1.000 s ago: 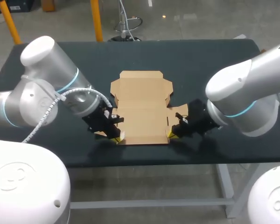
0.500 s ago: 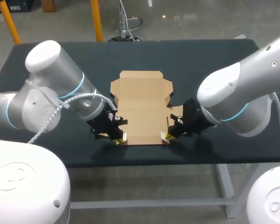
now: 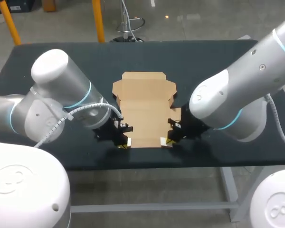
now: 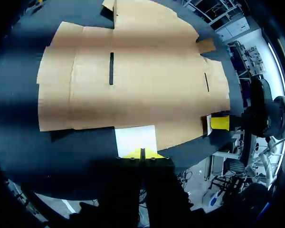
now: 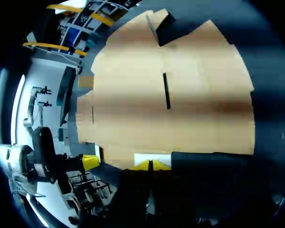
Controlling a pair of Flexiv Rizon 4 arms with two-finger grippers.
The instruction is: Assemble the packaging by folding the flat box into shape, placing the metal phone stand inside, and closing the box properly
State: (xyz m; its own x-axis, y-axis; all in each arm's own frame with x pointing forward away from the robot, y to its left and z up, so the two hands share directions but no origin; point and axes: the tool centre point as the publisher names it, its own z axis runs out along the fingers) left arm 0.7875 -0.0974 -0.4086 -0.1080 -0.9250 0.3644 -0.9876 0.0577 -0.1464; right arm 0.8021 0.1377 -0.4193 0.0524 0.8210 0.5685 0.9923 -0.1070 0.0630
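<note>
Dark table: 1 flat cardboard box lying unfolded, centre, reaching near front edge.

The flat box lies on the desk in the middle of the frame. The left tool pushes its lower left corner flap and the right tool its lower right one.

We had both arms bent inward, wrists tilted low. Our left gripper and right gripper faced each other, well apart, each with its yellow tips almost together, barely a gap between.
</note>
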